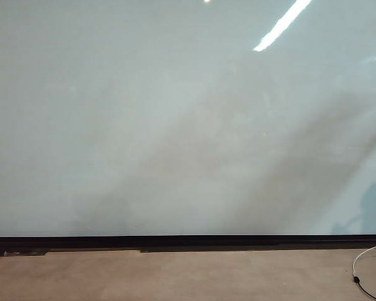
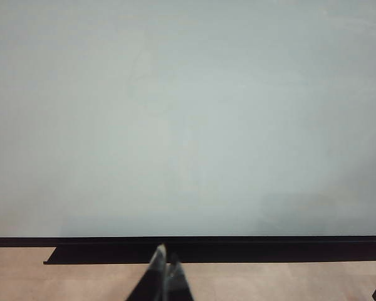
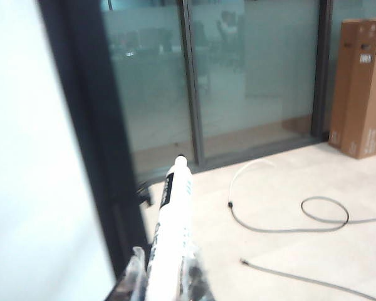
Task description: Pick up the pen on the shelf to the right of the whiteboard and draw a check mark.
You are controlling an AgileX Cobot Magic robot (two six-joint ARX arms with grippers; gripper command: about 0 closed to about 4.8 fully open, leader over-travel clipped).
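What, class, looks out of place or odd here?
Little stands out: loose grey cables sprawl on the floor beyond the whiteboard, which is unmarked. The right gripper holds the pen; the left gripper is shut, empty.

whiteboard [image 1: 175, 125] face bare, black frame [image 3: 91, 125] beside right gripper [image 3: 166, 276]

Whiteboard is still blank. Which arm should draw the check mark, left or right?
Right. The right claw is shut on the pen, beside the whiteboard frame, so it only needs to swing onto the board. The left claw is shut and empty, low in front of the board.
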